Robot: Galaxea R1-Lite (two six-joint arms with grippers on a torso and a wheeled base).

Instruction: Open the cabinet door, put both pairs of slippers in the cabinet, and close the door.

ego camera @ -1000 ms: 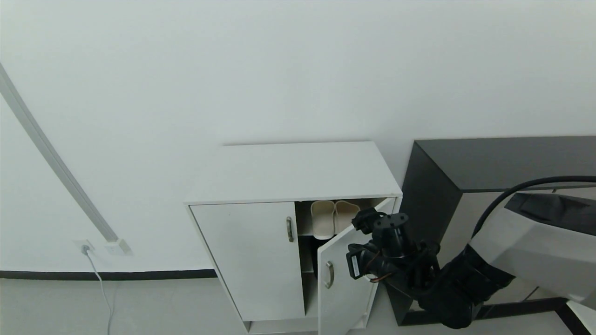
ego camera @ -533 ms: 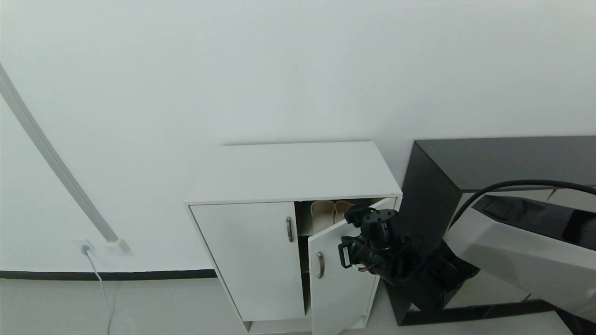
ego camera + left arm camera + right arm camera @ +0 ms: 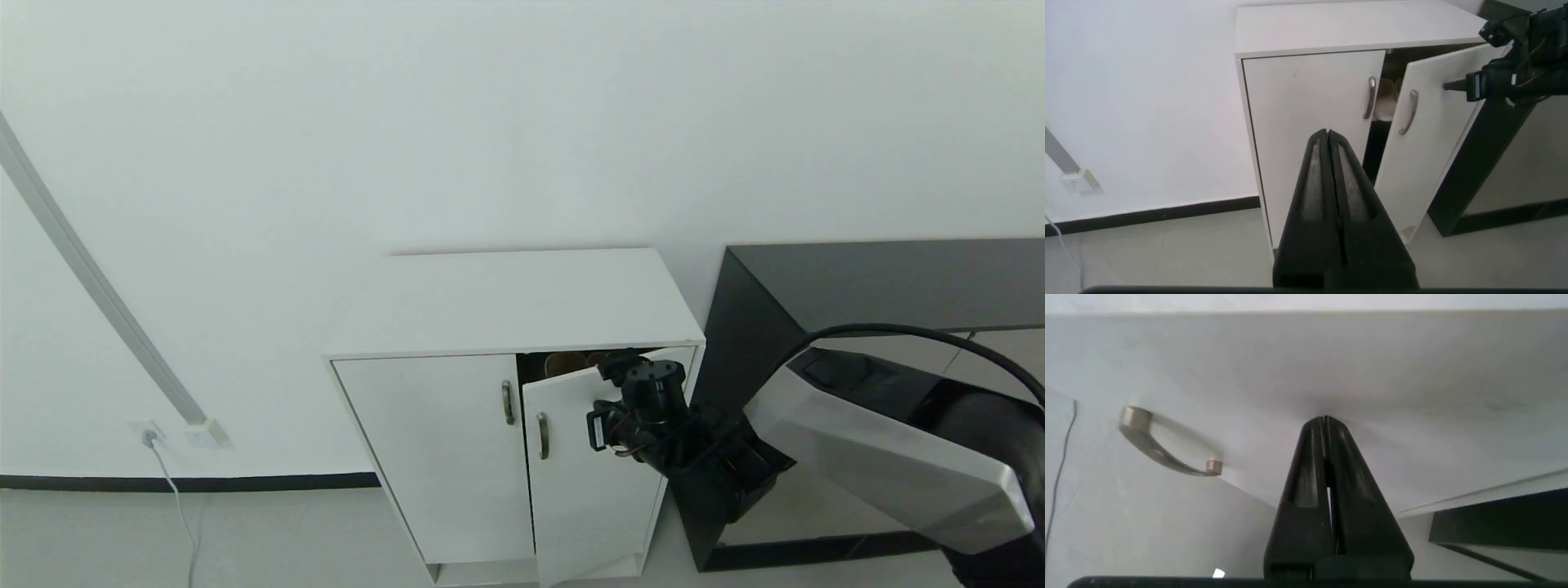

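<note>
Now we're on the last step, by the look of it: closing up. The white cabinet has its left door flat shut. The right door stands ajar, most of the way home, with only a narrow dark wedge open along its top edge. Through that wedge you catch a pale pair of slippers high up inside. The second pair I can't make out from here, so I'd judge the loading done but can't confirm it. The right gripper has its fingers pressed together into one blunt tip, holding nothing. That tip sits right up against the outer face of the right door, near the top and about mid-width, off to the hinge side of the curved metal handle. It's a push, not a grasp. The left gripper hangs well back from the cabinet, fingers together too and empty, pointing toward the left door. What comes next, as I read it, is a short further push square into the panel, until the door's free edge meets the left door and the wedge at the top is gone. It wants a gentle touch, because a blunt tip on a smooth panel could skid sideways, and a shove could bounce the door back open. Once it seats flush, the arm should back straight off without catching the handle.
</note>
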